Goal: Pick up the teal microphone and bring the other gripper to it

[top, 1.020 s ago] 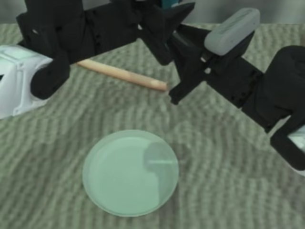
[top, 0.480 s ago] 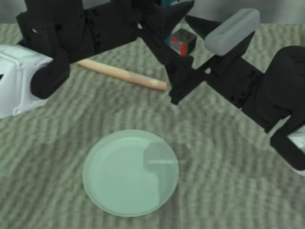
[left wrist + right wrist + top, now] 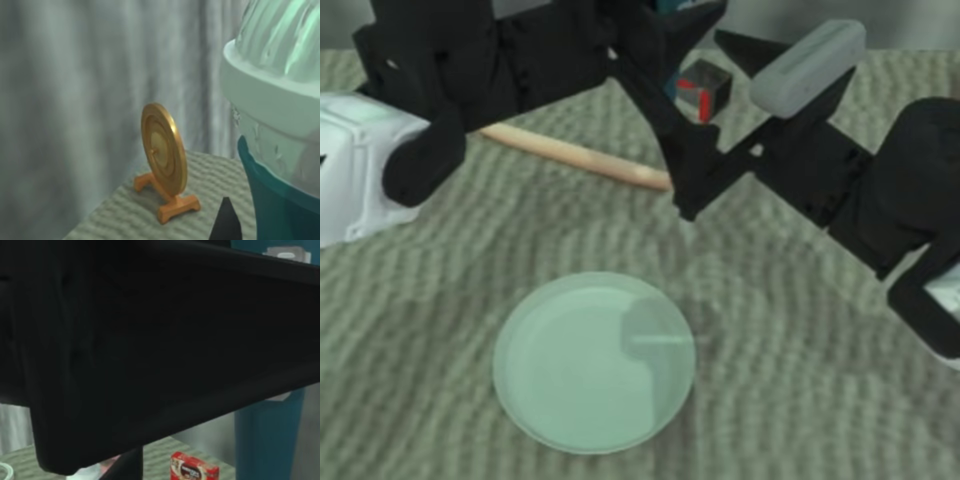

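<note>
At the table's left, our left arm reaches across the top edge, and its black two-finger left gripper (image 3: 660, 30) appears clamped on the teal microphone (image 3: 672, 8), the slim-handled toy with a rounded white head, held aloft at the top centre; only a sliver of teal shows from above, while the left wrist view shows the white head and teal handle (image 3: 277, 150) close up. Below it lie a tan wooden rolling pin (image 3: 575, 157) and a pale green round plate (image 3: 594, 362) on the ribbed green cloth. To the right, our right gripper (image 3: 715, 120) has its pointed jaws spread apart just beside the microphone. We judge the meeting step in hand. Next, we should ease the right gripper in around the handle without knocking the left one.
</note>
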You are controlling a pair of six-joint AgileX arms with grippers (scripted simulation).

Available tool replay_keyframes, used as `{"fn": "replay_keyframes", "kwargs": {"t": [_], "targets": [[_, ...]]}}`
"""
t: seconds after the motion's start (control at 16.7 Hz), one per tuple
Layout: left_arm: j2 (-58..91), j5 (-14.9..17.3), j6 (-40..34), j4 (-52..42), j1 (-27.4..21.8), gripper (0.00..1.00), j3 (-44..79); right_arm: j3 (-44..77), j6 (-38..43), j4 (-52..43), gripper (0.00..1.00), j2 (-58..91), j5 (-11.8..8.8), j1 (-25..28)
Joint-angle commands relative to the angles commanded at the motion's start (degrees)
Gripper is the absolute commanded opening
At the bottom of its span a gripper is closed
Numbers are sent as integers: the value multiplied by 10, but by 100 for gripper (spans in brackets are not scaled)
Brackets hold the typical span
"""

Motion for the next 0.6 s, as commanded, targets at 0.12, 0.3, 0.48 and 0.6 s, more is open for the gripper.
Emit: {"fn": "replay_keyframes", "kwargs": {"t": [0.12,0.3,0.48,0.6], "targets": [[-7,13,1,-1,13,0,-6,-22,0,1,100,-22,-4,-3],[-25,46,2,-3,51,0,-23,-88,2,5,100,-79,-15,-12],[-41,74,3,-6,85,0,-38,-144,3,11,100,-132,-25,-19],[-44,79,3,-6,92,0,-41,-152,4,13,100,-140,-27,-20]]}}
